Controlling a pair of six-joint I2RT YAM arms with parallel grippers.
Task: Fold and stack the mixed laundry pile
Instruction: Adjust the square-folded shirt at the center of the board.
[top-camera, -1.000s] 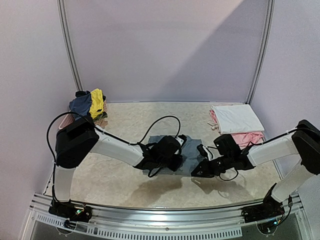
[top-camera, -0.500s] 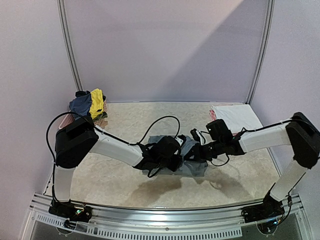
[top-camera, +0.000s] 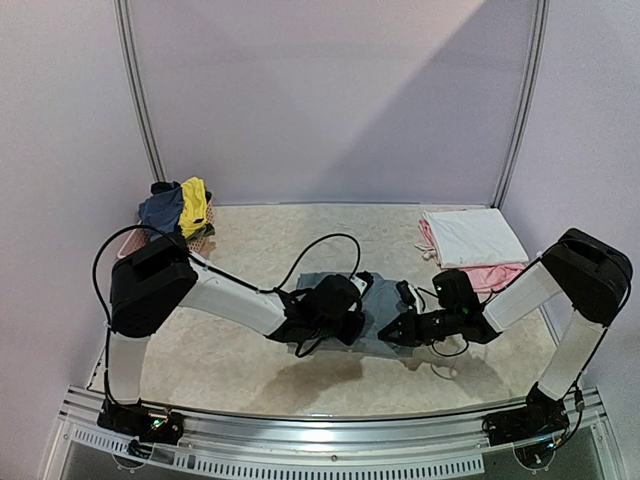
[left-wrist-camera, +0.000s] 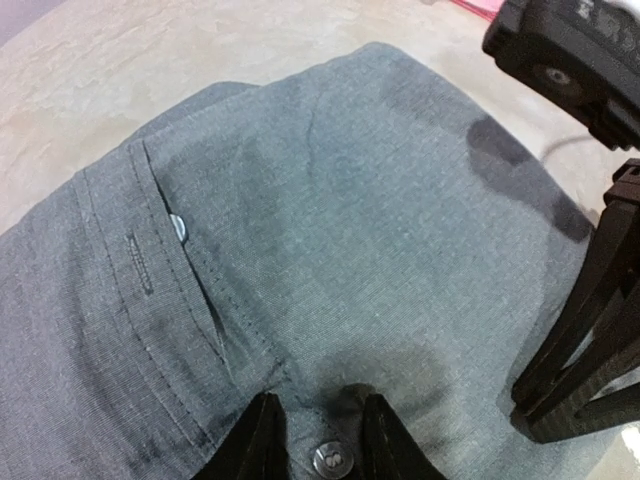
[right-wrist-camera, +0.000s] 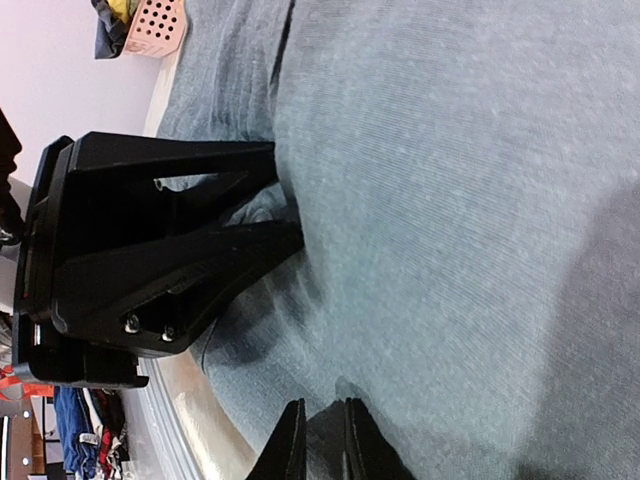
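A grey shirt lies flat mid-table, button (left-wrist-camera: 331, 458) placket toward the left arm. My left gripper (left-wrist-camera: 322, 418) is shut on the button placket, a fold of grey cloth pinched between its fingers (left-wrist-camera: 262, 440). My right gripper (right-wrist-camera: 322, 420) is shut on the shirt's near edge, cloth bunched between its fingertips. In the top view the two grippers (top-camera: 352, 328) (top-camera: 393, 334) stand close together over the shirt's near side. A navy top (top-camera: 161, 207) and a yellow garment (top-camera: 194, 206) sit in the basket at back left.
The pink lattice basket (top-camera: 128, 243) stands at the back left corner. A folded white piece (top-camera: 472, 237) lies on a pink one (top-camera: 497, 276) at back right. Black cables (top-camera: 322, 245) loop above the shirt. The table's metal front rail (top-camera: 330, 440) runs along the bottom.
The right gripper swung up and left over the shirt, then came back down to its near edge. The left arm has stayed where it was.
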